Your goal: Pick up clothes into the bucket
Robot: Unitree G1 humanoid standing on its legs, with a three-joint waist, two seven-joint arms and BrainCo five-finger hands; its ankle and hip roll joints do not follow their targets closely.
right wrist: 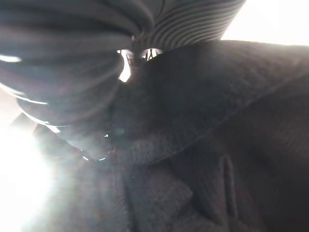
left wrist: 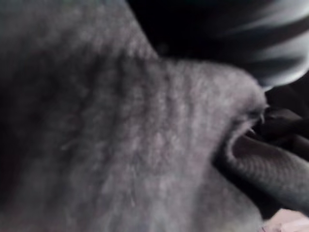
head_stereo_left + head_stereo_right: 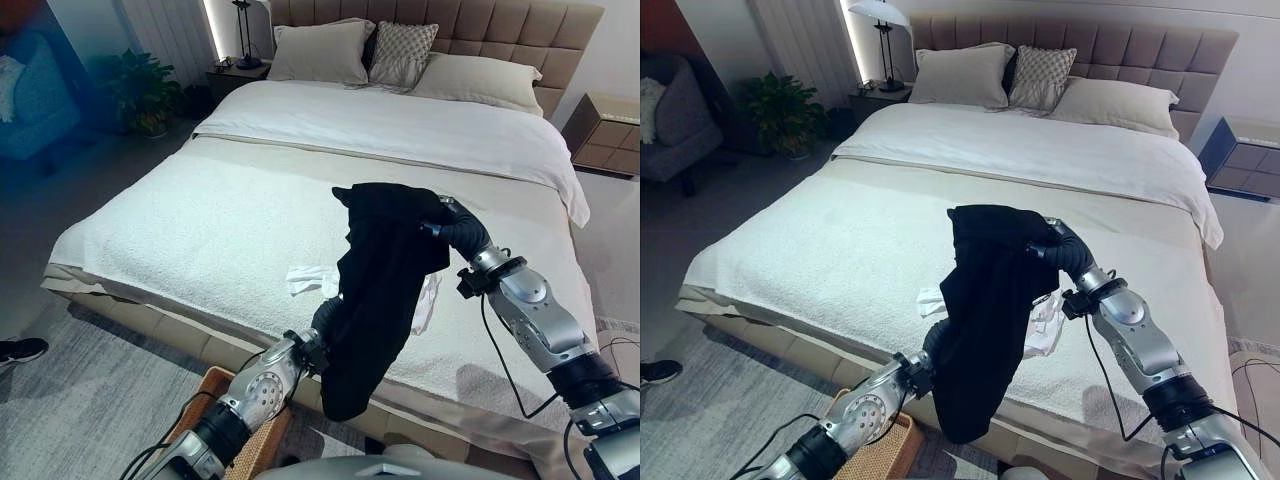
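Note:
A black garment (image 3: 380, 290) hangs in the air over the bed's near edge, its top bunched at my right hand (image 3: 458, 228), which is shut on it. The cloth drapes down past my left hand (image 3: 325, 317), whose fingers are buried behind the fabric. In the left wrist view knit fabric (image 2: 145, 145) lies right against the camera. A white piece of clothing (image 3: 310, 278) lies on the bed (image 3: 200, 220) just left of the black garment, and more white cloth (image 3: 429, 300) shows at its right. The wicker basket (image 3: 213, 385) stands on the floor below my left arm.
Pillows (image 3: 320, 50) line the headboard. A nightstand with a lamp (image 3: 238, 68), a plant (image 3: 145, 92) and an armchair (image 3: 35, 95) stand at the far left, another nightstand (image 3: 605, 135) at the far right. A person's shoe (image 3: 20, 350) rests on the rug at left.

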